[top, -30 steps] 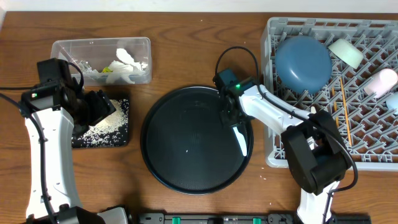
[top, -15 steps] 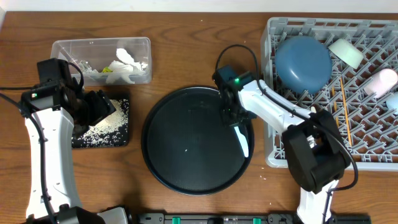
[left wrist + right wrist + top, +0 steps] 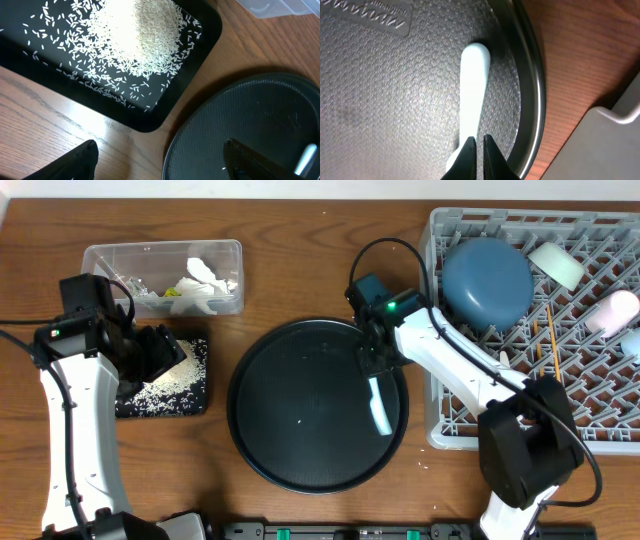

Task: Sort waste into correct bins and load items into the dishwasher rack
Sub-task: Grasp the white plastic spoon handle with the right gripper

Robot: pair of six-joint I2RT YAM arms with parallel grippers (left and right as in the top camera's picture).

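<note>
R claw [image 3: 479,150] now pressed together, tips above pale-blue plastic knife [image 3: 474,85] lying on big round black tray [image 3: 270,430]. Knife has swung straighter vs before. L claw [image 3: 160,150] unchanged, spread; shallow black rectangular tray [image 3: 150,115] w/ rice just ahead.

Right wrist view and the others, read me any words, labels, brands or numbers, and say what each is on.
Nothing here can be read.
Round black tray: moulded lettering at the top left of the right wrist view, too blurred to read.
Same tray, left wrist view: a faint moulded mark, too faint to read.
</note>
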